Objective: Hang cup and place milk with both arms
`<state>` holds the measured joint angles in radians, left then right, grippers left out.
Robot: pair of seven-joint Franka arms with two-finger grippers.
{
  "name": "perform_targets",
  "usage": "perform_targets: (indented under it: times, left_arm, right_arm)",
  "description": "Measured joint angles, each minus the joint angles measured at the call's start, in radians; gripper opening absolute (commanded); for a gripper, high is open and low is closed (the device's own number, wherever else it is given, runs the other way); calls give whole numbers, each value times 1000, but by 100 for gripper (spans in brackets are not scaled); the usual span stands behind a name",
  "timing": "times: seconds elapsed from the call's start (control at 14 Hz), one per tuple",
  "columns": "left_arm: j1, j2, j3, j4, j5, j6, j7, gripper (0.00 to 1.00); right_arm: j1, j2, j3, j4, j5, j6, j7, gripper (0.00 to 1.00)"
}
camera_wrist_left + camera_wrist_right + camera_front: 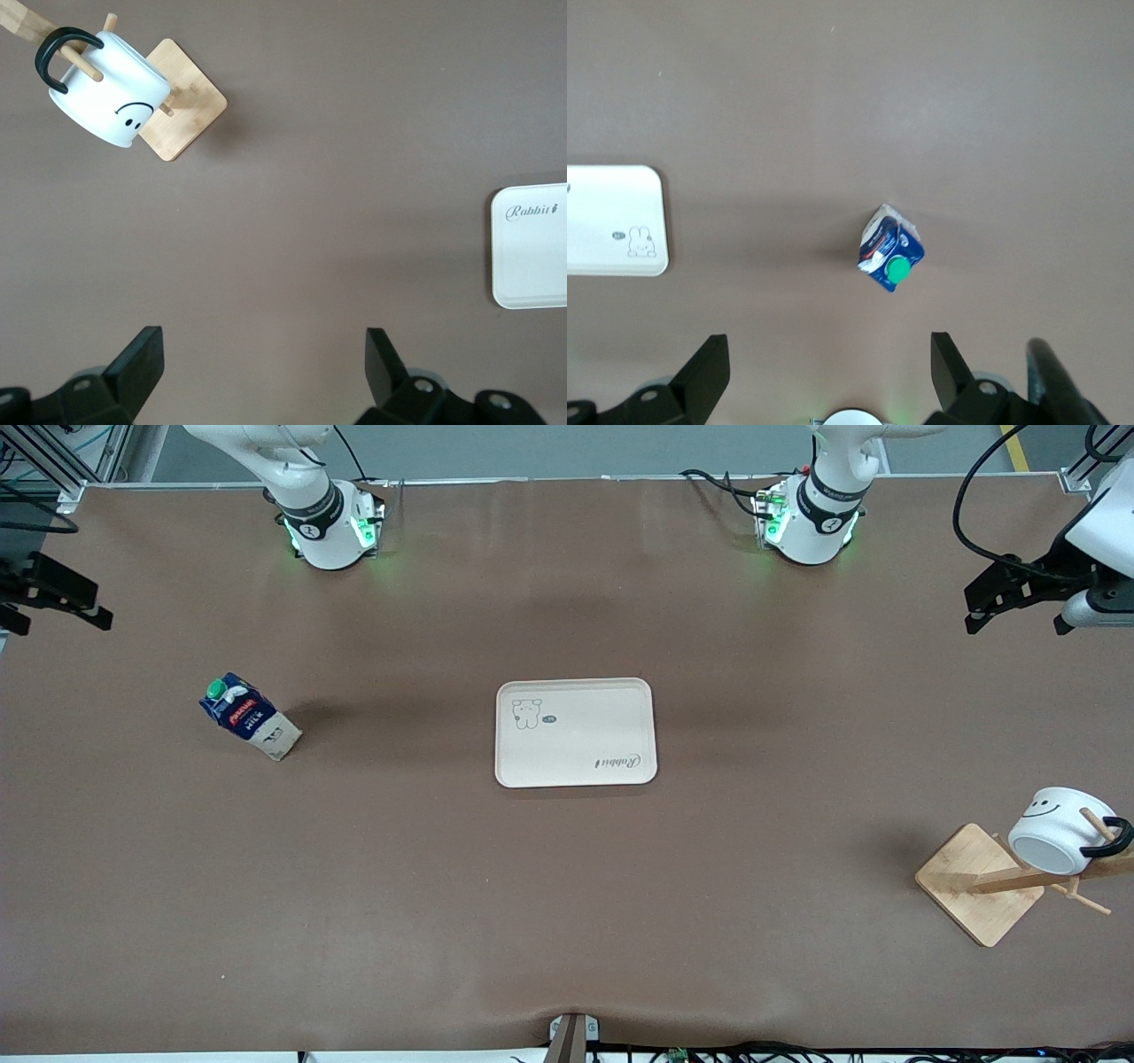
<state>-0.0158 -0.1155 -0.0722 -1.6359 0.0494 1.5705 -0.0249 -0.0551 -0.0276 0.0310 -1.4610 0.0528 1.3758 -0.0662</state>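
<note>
The brown table (567,921) carries four items in three spots, well apart from one another, with wide bare surface between them.

One small dark-blue gable-top milk carton with a green round cap (249,715) stands near the right arm's end of the table. It stands upright; in the front view its cap end shows toward the robots' bases and its pale lower part nearer the camera.

One cream rectangular tray (576,775) lies flat at the table's middle, with nothing on it.

One white ceramic cup with a black handle and smiley face (1056,830) hangs by its handle on a peg of one wooden rack with a square base (974,884), near the left arm's end.

The right gripper (824,367) hangs over bare table near the carton, fingers spread, holding nothing. The left gripper (261,367) hangs over bare table between rack and tray, fingers spread, holding nothing.
</note>
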Motion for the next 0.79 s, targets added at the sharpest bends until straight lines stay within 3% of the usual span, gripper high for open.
perform_targets:
  times: [0.21, 0.79]
  left_arm:
    - [0, 14, 0, 16, 0, 0, 0, 100]
    - [1, 79, 1, 62, 0, 0, 0, 100]
  right_arm:
    - [32, -36, 6, -52, -13, 20, 3, 100]
    - [-48, -40, -21, -91, -24, 41, -197, 100]
